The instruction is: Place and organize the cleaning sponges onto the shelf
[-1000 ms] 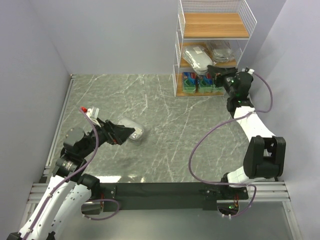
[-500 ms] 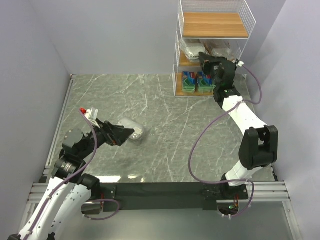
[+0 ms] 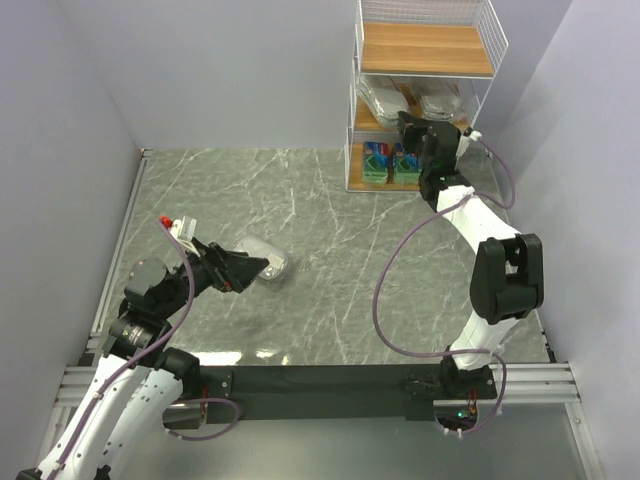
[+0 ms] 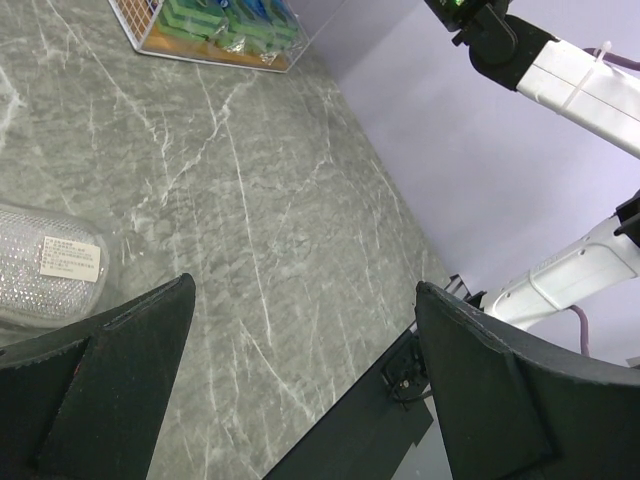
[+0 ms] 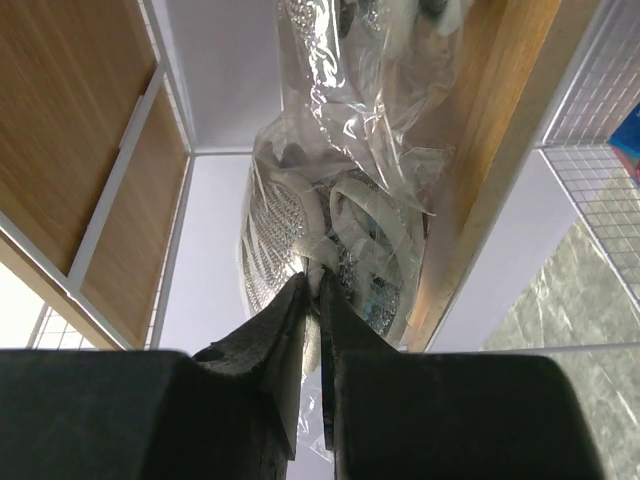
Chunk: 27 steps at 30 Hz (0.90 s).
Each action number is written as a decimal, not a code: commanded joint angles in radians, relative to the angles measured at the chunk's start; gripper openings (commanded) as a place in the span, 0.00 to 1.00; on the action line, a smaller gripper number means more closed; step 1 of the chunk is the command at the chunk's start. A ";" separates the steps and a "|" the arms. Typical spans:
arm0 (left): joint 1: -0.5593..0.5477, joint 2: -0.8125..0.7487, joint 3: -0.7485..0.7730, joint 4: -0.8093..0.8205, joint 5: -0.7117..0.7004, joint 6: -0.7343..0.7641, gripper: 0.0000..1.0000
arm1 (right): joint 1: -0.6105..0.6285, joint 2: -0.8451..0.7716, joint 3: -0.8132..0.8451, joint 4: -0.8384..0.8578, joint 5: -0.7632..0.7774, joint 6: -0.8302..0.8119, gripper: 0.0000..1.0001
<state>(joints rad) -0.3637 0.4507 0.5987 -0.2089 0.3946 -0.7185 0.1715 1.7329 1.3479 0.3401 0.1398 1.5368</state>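
Shelf (image 3: 430, 50): it stands at the far right corner of the surface (image 3: 330, 210), with its wooden tiers facing the arms.
Right gripper (image 5: 312, 287): we see it inside the middle tier, its fingers pressed together on the clear wrap of the held silvery pack (image 5: 335, 215).
Held silvery pack: it lies on the middle tier straight ahead of the right fingertips, with its crumpled wrap pinched between them.
Second silvery pack (image 3: 441, 100): it is on the same tier, just beside the held one and further right.
Green packs (image 3: 392, 165): they sit side by side on the bottom tier, below the right gripper and apart from it.
Left gripper (image 4: 305, 290): it is high over the surface near the left side, with its fingers spread wide and only bare marble between them.
Loose silvery pack (image 4: 50, 262): it lies flat on the surface, label up, well apart from the shelf. It sits well below the left gripper's left finger (image 4: 110, 370), outside the gap rather than in it. That finger does not touch the wrap.
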 commanded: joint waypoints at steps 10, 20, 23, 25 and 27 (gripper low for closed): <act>-0.004 -0.004 0.000 0.019 0.006 0.011 0.99 | 0.022 -0.125 -0.141 0.175 0.060 0.017 0.00; -0.004 -0.023 -0.005 -0.001 0.003 0.016 0.99 | 0.045 -0.122 -0.135 0.241 0.124 0.032 0.00; -0.004 -0.020 -0.007 0.003 0.007 0.011 0.99 | 0.060 -0.084 -0.113 0.279 0.153 0.040 0.00; -0.004 -0.021 -0.007 0.008 0.010 0.007 0.99 | 0.077 -0.062 -0.079 0.277 0.176 0.033 0.00; -0.004 -0.023 -0.008 0.009 0.015 0.002 0.99 | 0.091 -0.027 -0.047 0.280 0.176 0.032 0.00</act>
<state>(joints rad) -0.3637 0.4358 0.5930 -0.2111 0.3950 -0.7189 0.2356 1.6718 1.2259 0.5434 0.2558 1.5650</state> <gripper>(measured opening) 0.989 0.085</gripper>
